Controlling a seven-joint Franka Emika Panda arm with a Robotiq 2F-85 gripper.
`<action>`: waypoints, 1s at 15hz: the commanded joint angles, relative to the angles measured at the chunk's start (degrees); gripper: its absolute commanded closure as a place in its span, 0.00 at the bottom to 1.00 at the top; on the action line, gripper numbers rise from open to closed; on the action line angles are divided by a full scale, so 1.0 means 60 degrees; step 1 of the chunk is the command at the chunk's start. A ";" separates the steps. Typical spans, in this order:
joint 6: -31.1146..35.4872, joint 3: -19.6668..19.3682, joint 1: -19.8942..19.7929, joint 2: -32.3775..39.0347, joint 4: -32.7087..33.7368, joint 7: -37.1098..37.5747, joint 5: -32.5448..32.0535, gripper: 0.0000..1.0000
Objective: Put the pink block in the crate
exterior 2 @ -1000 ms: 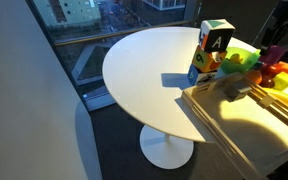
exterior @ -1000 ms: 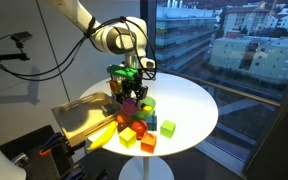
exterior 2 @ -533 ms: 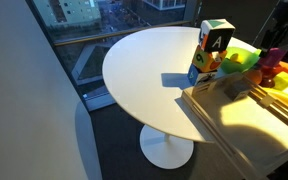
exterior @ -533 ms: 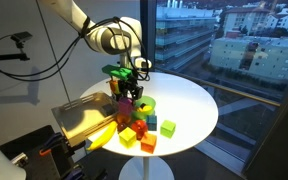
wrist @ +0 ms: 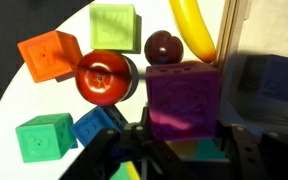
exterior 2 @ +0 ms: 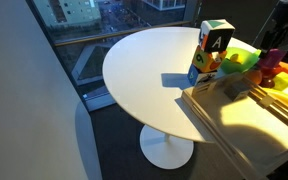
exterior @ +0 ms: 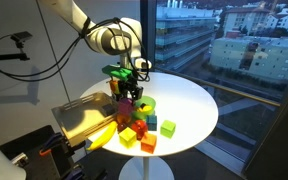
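My gripper [exterior: 126,90] is shut on the pink block [exterior: 125,103] and holds it above the pile of toys, next to the edge of the tan crate [exterior: 79,118]. In the wrist view the magenta block [wrist: 184,95] sits between the two fingers [wrist: 179,138], with the crate's wall [wrist: 231,25] and shaded floor to the right. In an exterior view the crate [exterior 2: 246,125] fills the lower right and the pink block [exterior 2: 271,62] shows at the right edge.
On the round white table [exterior: 189,100] lie an orange cube [wrist: 49,55], green cubes [wrist: 114,25] [wrist: 44,135], a blue cube [wrist: 96,125], a red apple [wrist: 104,77], a dark plum [wrist: 164,45] and a banana [wrist: 192,25]. A lettered block [exterior 2: 214,45] stands by the crate.
My gripper with the pink block has shifted slightly toward the crate side since one second ago; nothing has moved in the last half second.
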 commanded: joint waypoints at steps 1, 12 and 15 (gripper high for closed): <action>0.0031 0.0056 0.0056 -0.0144 -0.0079 -0.0037 0.0014 0.68; 0.0196 0.0581 0.0641 -0.0484 -0.0677 0.0347 -0.0111 0.68; 0.0491 0.0758 0.0882 -0.0679 -0.1053 0.0729 -0.0092 0.68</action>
